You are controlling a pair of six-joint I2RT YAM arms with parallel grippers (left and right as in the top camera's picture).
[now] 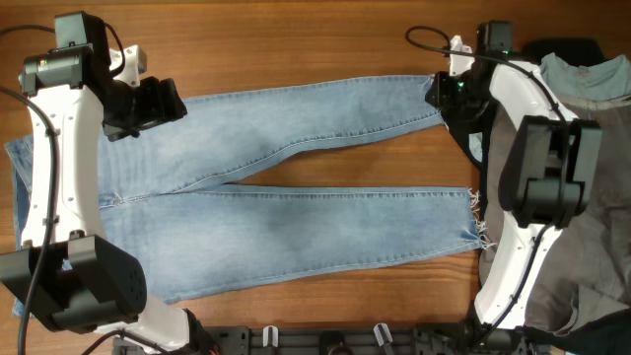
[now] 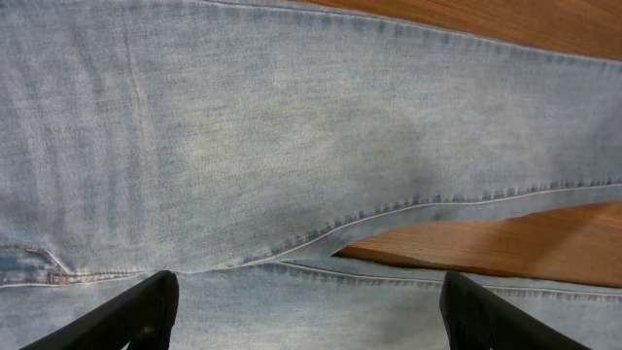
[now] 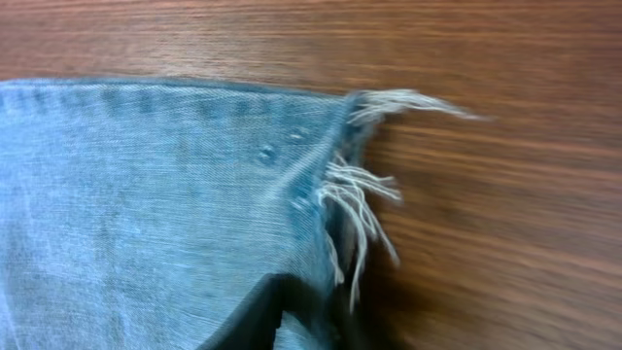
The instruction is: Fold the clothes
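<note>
The light blue jeans (image 1: pixel 296 217) lie flat on the wooden table, waist at the left, both legs running right in a narrow V. My left gripper (image 1: pixel 163 104) hovers over the upper thigh near the crotch; in the left wrist view its fingers (image 2: pixel 306 326) are wide apart over the denim (image 2: pixel 292 146), open and empty. My right gripper (image 1: pixel 446 94) is at the frayed hem of the far leg. In the right wrist view its finger (image 3: pixel 292 316) is pressed into the hem (image 3: pixel 330 185), with denim folded around it.
Grey clothing (image 1: pixel 592 84) lies at the far right, and more grey cloth (image 1: pixel 592 266) lies below it behind the right arm. The near leg's frayed hem (image 1: pixel 478 222) ends close to the right arm's base. Bare wood (image 1: pixel 355 173) shows between the legs.
</note>
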